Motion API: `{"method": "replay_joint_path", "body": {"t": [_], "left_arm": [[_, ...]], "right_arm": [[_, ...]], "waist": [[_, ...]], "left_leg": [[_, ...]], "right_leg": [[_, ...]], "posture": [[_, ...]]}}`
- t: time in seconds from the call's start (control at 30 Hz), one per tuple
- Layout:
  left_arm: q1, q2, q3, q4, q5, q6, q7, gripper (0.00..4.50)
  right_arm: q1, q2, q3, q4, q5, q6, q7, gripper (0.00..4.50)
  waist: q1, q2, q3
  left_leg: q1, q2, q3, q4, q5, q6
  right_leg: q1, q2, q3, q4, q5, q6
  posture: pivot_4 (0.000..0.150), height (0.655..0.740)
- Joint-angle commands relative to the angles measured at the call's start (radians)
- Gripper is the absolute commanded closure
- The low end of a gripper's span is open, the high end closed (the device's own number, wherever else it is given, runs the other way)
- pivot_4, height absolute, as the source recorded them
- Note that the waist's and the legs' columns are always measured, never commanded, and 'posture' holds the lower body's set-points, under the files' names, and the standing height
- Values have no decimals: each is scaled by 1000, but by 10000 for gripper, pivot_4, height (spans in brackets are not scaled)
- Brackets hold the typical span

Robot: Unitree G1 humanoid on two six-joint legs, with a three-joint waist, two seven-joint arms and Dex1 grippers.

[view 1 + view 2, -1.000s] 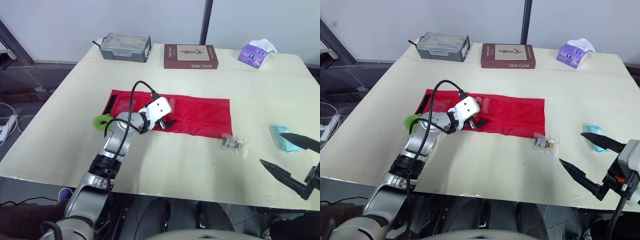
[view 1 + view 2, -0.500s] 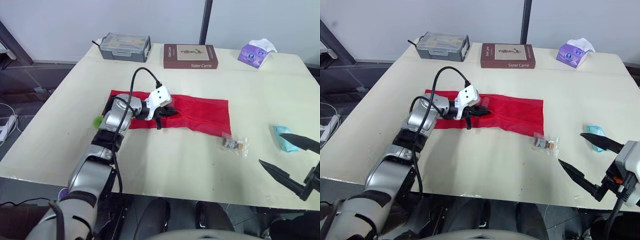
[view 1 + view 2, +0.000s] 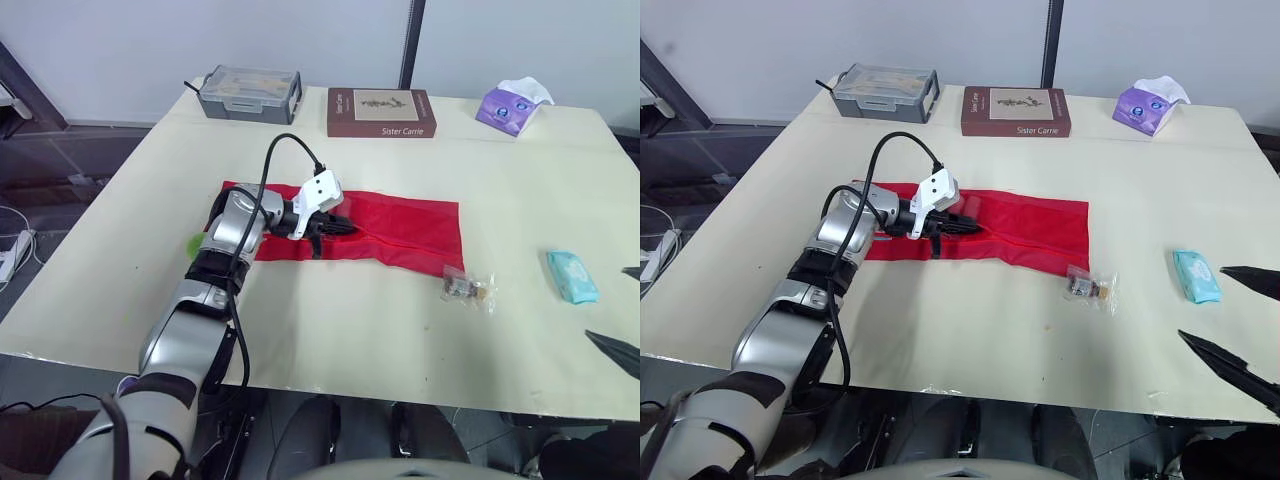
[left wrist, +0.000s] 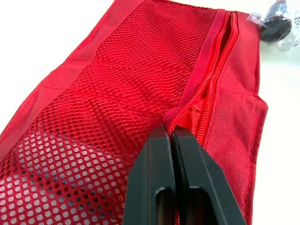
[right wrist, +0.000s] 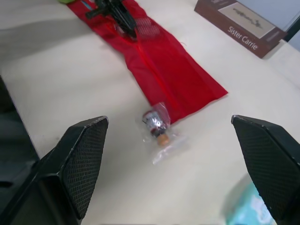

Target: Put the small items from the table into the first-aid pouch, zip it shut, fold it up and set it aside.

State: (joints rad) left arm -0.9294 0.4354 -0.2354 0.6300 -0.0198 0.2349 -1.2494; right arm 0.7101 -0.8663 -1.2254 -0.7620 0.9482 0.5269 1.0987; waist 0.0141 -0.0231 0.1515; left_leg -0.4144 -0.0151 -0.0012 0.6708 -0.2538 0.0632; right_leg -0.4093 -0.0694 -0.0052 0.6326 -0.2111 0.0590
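zipper (image 4: 188,107) of the red pouch (image 3: 400,224), flat mid-surface (image 3: 330,320), sits pinched in my closed left hand (image 4: 172,136) so i can hold it still, while my right hand (image 3: 1203,302) hangs wide open, empty, near the bagged item (image 3: 1085,288).

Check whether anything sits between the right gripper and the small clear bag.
Nothing visible blocks it: bare table lies between the open right gripper and the clear bag by the red pouch. The teal packet lies close beside that line and might get brushed.
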Motion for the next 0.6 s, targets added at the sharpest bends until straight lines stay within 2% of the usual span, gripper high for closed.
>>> {"method": "replay_joint_path", "body": {"t": [0.03, 0.33, 0.53, 0.6], "left_arm": [[-21, -3, 22, -30, -25, 6, -2, 44654], [-4, 0, 18, -66, -21, 16, 22, 44654], [15, -11, 9, -98, -22, 28, 34, 44654], [16, -16, 8, -106, -23, 35, 36, 44654]], "right_arm": [[-6, -22, -20, 26, -25, -11, 35, 0], [-79, -63, 166, 30, -203, -26, -26, 0], [-246, -156, 490, 51, -328, 12, -127, 0], [-379, -215, 701, 122, -400, 41, -173, 0]], "waist": [[1, 0, 0], [1, 0, 0], [0, 1, 1], [-1, 1, 1]], "left_leg": [[0, 0, 0, 0, 0, 0], [0, 0, 0, 0, 0, 0], [0, 0, 0, 0, 0, 0], [0, 0, 0, 1, 0, 0]], "right_leg": [[0, 0, 0, 0, 0, 0], [0, 0, 0, 0, 0, 0], [0, -1, 0, 0, 0, 0], [0, -1, 0, 0, 0, 0]], "posture": [[1500, 7400], [1500, 7400], [1500, 7400], [1500, 7400]]}}
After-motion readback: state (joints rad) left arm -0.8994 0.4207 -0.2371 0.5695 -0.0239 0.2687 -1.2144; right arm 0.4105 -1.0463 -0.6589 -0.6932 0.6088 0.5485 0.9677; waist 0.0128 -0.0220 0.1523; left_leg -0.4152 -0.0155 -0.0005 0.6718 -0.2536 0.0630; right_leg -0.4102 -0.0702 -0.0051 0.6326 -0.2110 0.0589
